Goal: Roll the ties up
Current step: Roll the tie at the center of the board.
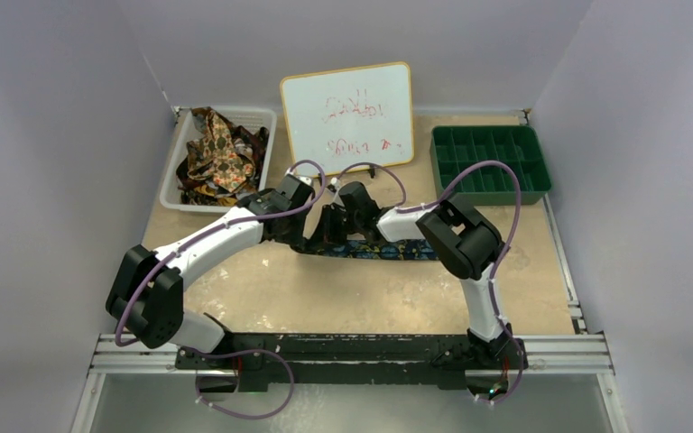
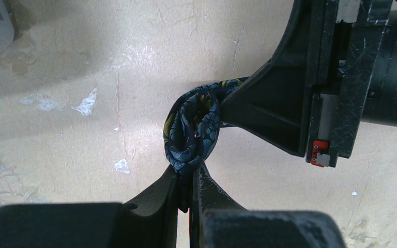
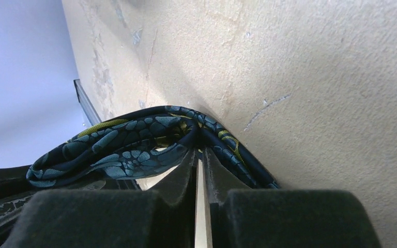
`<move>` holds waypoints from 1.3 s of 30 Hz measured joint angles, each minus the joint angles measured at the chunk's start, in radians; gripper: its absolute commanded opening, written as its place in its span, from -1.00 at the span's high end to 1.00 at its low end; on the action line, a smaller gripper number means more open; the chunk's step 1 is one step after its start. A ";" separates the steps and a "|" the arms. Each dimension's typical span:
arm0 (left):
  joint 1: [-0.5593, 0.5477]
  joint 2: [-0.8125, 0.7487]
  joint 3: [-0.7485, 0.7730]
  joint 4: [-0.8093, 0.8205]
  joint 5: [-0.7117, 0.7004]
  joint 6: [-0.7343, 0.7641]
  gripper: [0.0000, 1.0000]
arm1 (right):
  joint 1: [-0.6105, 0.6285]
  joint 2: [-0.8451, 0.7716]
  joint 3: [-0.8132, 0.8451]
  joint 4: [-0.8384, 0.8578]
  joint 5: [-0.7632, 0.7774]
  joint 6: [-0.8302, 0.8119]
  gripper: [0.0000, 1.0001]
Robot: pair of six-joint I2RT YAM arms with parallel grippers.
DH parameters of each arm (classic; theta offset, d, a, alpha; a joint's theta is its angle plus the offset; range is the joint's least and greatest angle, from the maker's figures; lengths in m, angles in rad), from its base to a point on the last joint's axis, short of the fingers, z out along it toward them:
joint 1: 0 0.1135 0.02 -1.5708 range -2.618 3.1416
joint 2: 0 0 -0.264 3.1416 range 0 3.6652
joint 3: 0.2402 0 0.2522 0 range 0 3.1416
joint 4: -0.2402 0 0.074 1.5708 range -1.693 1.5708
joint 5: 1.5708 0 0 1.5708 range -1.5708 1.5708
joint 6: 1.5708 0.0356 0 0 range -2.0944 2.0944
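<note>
Two hands, both clenched on the one navy tie (image 1: 397,252) at mid bench (image 1: 325,298). The left hand (image 2: 188,173) pinches its small loose coil (image 2: 191,129), and the right hand (image 3: 200,150) pinches a fold just beside it. If either pulls sideways, the coil may unwind, I think. Farther: one basket (image 1: 170,180) of tangled ties (image 1: 219,153), not countable; one whiteboard (image 1: 349,113); one green tray (image 1: 541,162).

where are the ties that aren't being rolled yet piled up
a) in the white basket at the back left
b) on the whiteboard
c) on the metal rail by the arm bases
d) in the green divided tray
a: the crumpled brown and gold ties lie heaped inside the white basket at the table's back left corner.
</note>
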 measured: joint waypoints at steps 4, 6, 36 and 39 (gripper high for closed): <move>0.000 0.000 0.000 0.012 0.002 0.000 1.00 | 0.000 0.002 0.009 0.000 0.000 -0.004 0.78; -0.003 0.004 0.001 0.014 0.004 0.000 1.00 | 0.000 0.003 0.017 -0.011 0.000 -0.009 0.79; -0.145 0.177 0.132 0.041 -0.099 -0.032 0.75 | -0.092 -0.334 -0.290 -0.188 0.273 -0.047 0.52; -0.167 0.219 0.163 0.043 -0.097 -0.039 0.63 | -0.094 -0.378 -0.327 -0.189 0.275 -0.048 0.48</move>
